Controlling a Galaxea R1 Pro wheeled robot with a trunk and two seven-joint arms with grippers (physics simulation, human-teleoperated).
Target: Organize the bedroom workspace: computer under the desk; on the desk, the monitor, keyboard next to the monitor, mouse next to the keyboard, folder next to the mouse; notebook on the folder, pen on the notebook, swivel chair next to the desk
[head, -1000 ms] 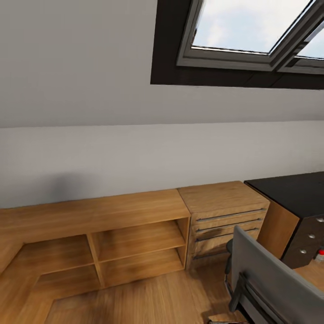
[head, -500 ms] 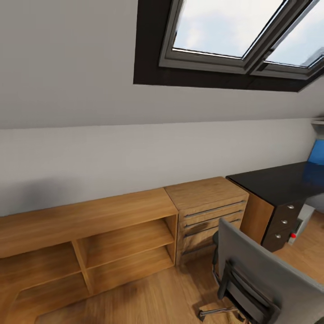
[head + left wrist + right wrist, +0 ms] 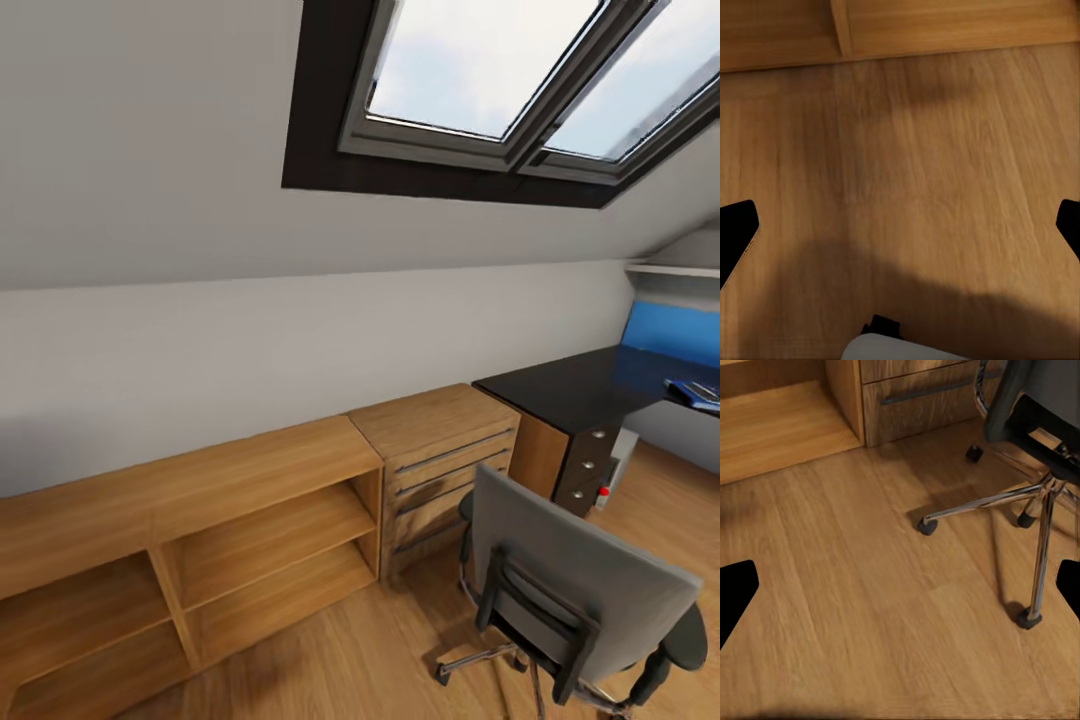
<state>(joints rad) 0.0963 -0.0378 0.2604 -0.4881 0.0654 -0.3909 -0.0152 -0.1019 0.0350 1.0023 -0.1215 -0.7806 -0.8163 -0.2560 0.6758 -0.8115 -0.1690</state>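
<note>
Both end effectors open over floor, swivel chair nearby

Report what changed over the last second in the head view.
The camera swung right; nothing in the room itself moved. The swivel chair now shows more fully, more of the desk has come into view, and the blue wall panel has appeared. The wooden shelving unit and drawer chest stayed put.
</note>
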